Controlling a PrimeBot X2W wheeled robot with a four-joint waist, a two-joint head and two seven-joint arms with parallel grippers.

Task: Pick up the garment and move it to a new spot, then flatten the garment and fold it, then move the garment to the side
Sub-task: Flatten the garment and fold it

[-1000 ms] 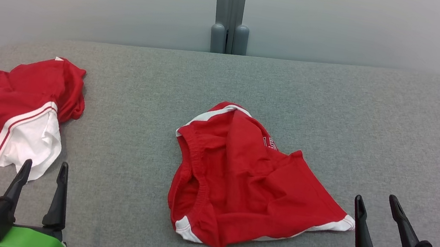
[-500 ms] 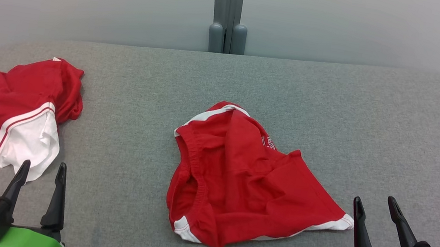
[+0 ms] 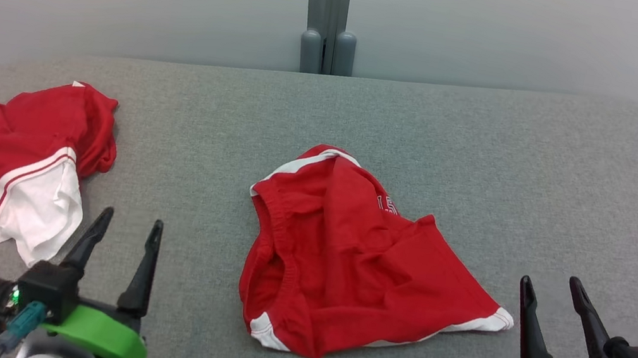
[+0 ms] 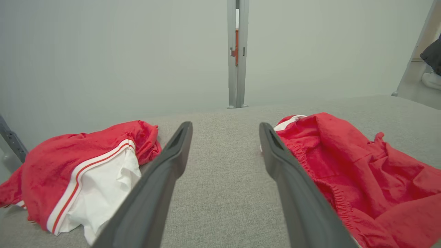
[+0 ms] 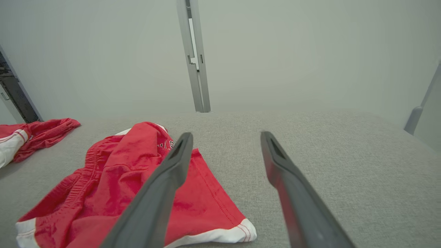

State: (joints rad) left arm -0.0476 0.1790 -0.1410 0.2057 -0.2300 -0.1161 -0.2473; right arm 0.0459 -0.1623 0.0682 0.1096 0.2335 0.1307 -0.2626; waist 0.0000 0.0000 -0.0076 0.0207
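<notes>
A crumpled red garment (image 3: 357, 262) with white trim lies in the middle of the grey padded surface (image 3: 518, 172); it looks like a pair of shorts with an elastic waistband. My left gripper (image 3: 133, 217) stands open to the left of it, touching nothing. In the left wrist view that gripper (image 4: 225, 124) points at bare cloth, with the garment (image 4: 361, 165) to its right. My right gripper (image 3: 551, 280) is open just right of the garment's white-edged corner. In the right wrist view its fingertips (image 5: 226, 134) hover past the garment (image 5: 137, 179), empty.
A second red and white garment (image 3: 8, 162) lies bunched at the surface's far left, also seen in the left wrist view (image 4: 79, 158) and the right wrist view (image 5: 31, 134). A pale wall with a grey post (image 3: 326, 13) stands behind the far edge.
My left gripper has moved forward and to the right, into the gap between the two garments. The right gripper has barely shifted. Both garments lie as before.
</notes>
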